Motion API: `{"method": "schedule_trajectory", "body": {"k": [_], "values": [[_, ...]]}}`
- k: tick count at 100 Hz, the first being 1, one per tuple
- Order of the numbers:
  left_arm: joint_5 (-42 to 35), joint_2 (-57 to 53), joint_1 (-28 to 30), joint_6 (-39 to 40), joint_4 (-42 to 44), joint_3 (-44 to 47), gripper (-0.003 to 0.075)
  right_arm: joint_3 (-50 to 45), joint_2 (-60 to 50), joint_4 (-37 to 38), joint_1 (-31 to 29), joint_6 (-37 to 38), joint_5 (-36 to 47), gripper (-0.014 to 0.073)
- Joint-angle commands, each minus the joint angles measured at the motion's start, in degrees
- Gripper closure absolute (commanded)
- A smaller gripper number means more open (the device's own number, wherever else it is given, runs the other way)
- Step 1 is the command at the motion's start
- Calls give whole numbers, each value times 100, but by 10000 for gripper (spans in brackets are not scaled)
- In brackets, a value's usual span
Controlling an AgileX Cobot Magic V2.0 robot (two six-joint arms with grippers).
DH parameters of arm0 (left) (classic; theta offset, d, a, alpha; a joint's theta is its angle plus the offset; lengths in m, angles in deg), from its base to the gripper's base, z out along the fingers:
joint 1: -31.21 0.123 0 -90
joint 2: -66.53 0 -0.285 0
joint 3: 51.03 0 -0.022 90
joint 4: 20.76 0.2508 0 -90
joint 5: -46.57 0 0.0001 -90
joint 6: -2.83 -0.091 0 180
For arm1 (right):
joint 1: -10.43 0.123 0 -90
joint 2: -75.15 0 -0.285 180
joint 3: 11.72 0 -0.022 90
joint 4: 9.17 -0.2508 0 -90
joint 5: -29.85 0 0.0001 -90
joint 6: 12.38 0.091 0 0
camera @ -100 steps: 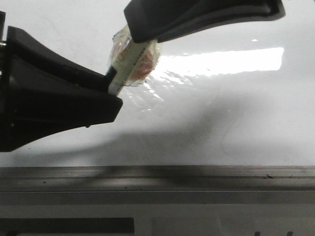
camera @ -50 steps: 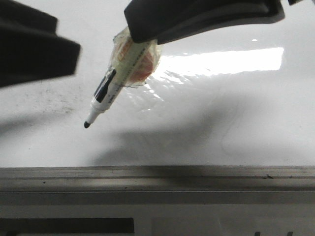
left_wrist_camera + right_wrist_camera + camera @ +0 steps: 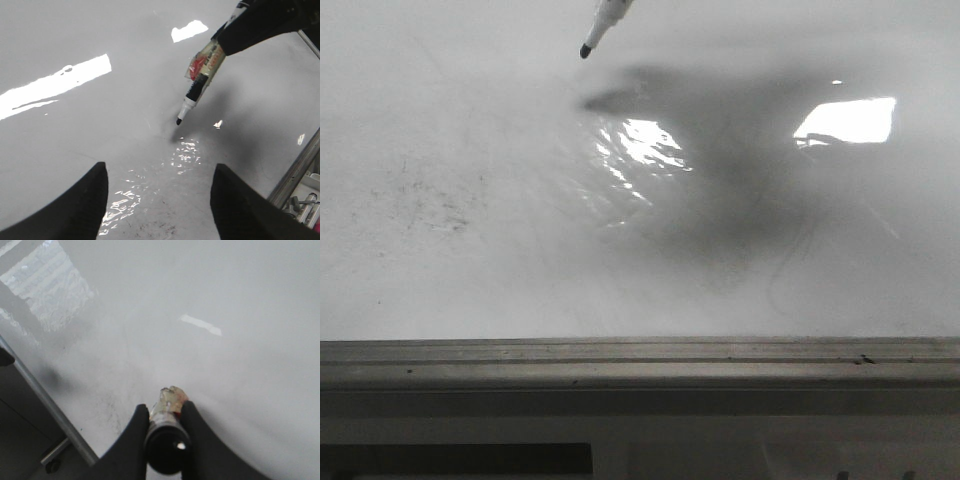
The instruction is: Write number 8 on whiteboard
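Now that our left gripper (image 3: 157, 200), jaws apart, has pulled clear, our right gripper (image 3: 163, 422) clamps the uncapped marker (image 3: 196, 87) above the far whiteboard (image 3: 470, 270); no number 8 drawn yet.

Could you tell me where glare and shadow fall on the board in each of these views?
Front view: the whiteboard shows a bright patch at upper right and rippled glare mid-frame, with a dark shadow below the marker. Left wrist view: long white glare streaks at left, shadow beside the marker tip. Right wrist view: hazy, a large glare patch at upper left and one small streak, the right tool near and dark.
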Motion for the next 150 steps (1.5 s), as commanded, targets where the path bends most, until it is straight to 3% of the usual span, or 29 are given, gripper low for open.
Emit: {"method": "schedule_trajectory", "body": {"k": [1,21,44,62,74,96,117,150], "values": [[-384,16,18,74,-80,-175,300,345,199,94,-68,-58,203,657],[-373,16,18,89,-166,-175,300,369,799,186,-68,-68,-48,657],[-373,16,18,89,-136,-175,300,369,492,829,-112,-40,-839,657],[-373,16,18,89,-123,-175,300,369,388,854,-164,2,-1227,657],[-373,16,18,89,-123,-175,300,369,646,539,-34,-69,-1128,657],[-373,16,18,89,-123,-175,300,399,903,506,228,37,-75,657],[-373,26,18,89,-123,-175,300,432,574,577,-271,45,-87,657],[-363,51,18,89,-123,-175,300,659,513,499,-275,45,21,657]]}}
